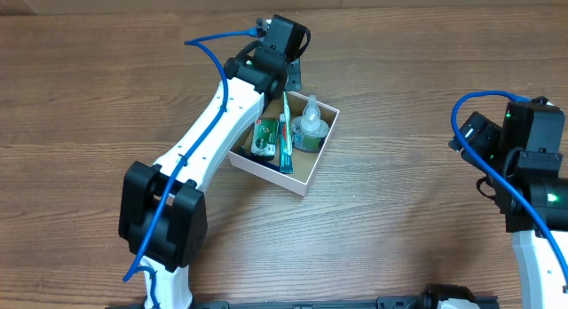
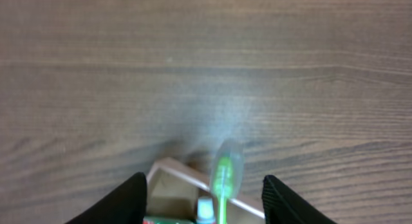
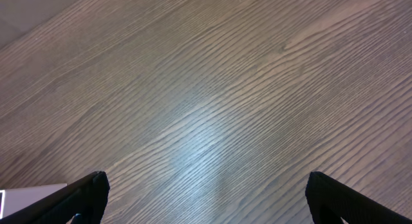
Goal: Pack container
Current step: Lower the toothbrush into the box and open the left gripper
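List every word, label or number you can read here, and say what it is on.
Nothing can be read in any view.
Green-and-white carton in the container: printed markings, too small and blurred to read.
Bottle: no readable label.

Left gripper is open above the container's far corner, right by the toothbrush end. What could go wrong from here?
1. The toothbrush end sticks up over the rim of the container, right under the open left gripper; a low move could snag it and lever it out.
2. The left arm runs close along the container's side, so swinging back may nudge it.
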`<control>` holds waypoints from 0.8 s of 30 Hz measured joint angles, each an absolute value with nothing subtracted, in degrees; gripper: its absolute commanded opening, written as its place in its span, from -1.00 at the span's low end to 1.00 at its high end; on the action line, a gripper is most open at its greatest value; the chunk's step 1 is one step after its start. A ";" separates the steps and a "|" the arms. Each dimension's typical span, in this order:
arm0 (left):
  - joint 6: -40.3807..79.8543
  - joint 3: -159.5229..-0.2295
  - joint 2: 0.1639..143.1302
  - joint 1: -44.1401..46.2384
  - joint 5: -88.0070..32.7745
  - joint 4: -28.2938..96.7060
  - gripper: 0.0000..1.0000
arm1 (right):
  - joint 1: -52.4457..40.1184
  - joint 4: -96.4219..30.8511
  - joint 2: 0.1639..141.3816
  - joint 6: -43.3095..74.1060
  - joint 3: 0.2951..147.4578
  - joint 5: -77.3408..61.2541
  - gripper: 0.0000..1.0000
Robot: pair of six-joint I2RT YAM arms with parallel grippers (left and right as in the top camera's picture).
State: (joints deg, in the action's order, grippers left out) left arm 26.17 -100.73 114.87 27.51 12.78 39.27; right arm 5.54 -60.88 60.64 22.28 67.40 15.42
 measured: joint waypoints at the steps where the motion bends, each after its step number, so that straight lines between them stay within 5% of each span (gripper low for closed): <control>1: 25.06 -100.73 114.93 27.38 12.67 38.33 0.06 | 5.54 -60.90 60.64 22.26 67.40 15.40 1.00; 10: 15.84 -100.77 120.38 27.29 12.38 35.51 0.16 | 5.54 -60.88 60.64 22.28 67.40 15.40 1.00; 16: 13.76 -100.77 121.14 27.29 11.44 35.29 -0.25 | 5.54 -60.90 60.64 22.28 67.40 15.40 1.00; 24: 13.30 -100.77 121.14 27.29 8.56 33.36 -0.46 | 5.54 -60.90 60.64 22.28 67.40 15.40 1.00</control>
